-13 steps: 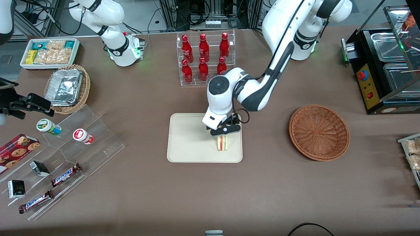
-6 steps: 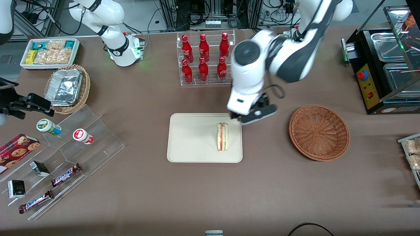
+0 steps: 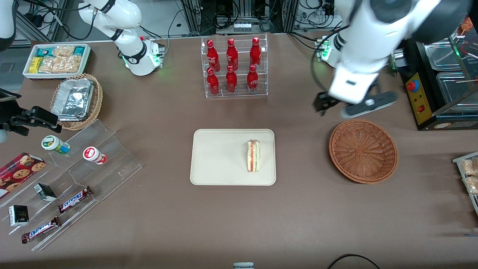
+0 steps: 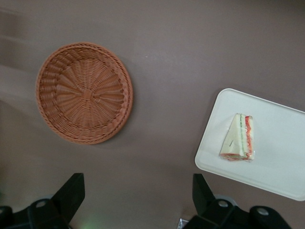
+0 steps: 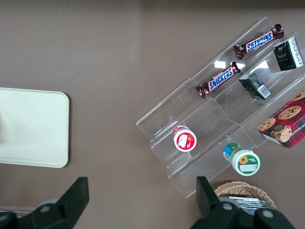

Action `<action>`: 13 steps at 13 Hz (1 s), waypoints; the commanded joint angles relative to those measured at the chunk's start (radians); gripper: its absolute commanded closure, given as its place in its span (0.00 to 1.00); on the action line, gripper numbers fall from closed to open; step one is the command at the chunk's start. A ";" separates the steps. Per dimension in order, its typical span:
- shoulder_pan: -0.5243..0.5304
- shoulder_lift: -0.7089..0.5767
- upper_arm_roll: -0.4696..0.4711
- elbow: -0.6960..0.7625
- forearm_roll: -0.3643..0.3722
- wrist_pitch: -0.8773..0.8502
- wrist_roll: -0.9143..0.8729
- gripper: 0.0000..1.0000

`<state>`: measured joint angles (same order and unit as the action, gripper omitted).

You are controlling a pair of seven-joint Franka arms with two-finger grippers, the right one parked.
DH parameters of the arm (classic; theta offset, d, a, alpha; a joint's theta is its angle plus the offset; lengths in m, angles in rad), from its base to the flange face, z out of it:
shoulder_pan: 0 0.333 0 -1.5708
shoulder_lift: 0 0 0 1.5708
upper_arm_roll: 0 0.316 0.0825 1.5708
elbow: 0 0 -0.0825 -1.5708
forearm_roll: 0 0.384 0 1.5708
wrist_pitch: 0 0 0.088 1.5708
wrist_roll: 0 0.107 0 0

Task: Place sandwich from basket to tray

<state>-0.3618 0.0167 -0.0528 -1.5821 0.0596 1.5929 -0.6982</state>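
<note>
The sandwich [image 3: 253,156] [image 4: 239,138] stands on its edge on the cream tray [image 3: 216,160] [image 4: 279,169] [image 5: 33,124], near the tray end that faces the basket. Nothing lies in the reddish-brown wicker basket [image 3: 363,150] [image 4: 84,93], which sits beside the tray toward the working arm's end of the table. My left gripper [image 3: 349,105] [image 4: 137,191] hangs high above the table, just farther from the front camera than the basket. It is open and holds nothing.
A clear rack of red bottles [image 3: 233,67] stands farther from the front camera than the tray. A black machine [image 3: 435,82] stands close to the gripper. Toward the parked arm's end are clear display steps with snacks [image 3: 86,168], a tan basket of foil containers [image 3: 76,99] and a white bin [image 3: 56,59].
The gripper rose from over the sandwich on the tray and swung away toward the working arm's end, ending near the basket. The sandwich stayed in place.
</note>
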 commanded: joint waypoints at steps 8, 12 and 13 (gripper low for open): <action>0.215 -0.189 0.100 -0.134 -0.109 -0.060 0.440 0.00; 0.291 -0.181 0.103 -0.127 -0.106 -0.097 0.624 0.00; 0.278 -0.175 0.099 -0.118 -0.095 -0.097 0.620 0.00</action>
<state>-0.0844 -0.1508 0.0615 -1.6997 -0.0299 1.5059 -0.1115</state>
